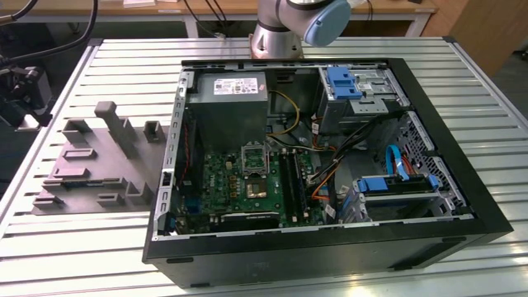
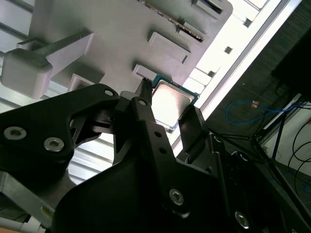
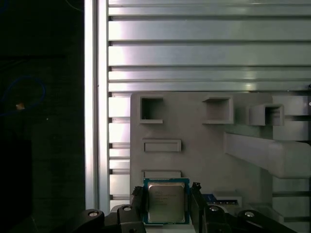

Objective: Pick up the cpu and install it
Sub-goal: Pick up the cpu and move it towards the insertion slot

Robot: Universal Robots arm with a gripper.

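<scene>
Between the two fingers of the gripper (image 3: 166,192) the cpu (image 3: 166,202) looks pinched by two opposite edges, metal top showing, hanging over the grey parts tray (image 3: 204,145) near the edge of the slatted table (image 3: 194,48). I'd keep the squeeze light and the cpu dead level, since the socket (image 1: 254,158) on the green board (image 1: 239,189) in the open case (image 1: 330,253) sits well apart from here.

Robot arm (image 1: 276,30): a silvery-grey metal column with a pale blue rounded joint cap (image 1: 326,21) at its 3 o'clock. Matte black gripper (image 2: 169,102) with angular, flat-sided fingers (image 2: 150,131), studded with round silver screws (image 2: 176,195).
</scene>
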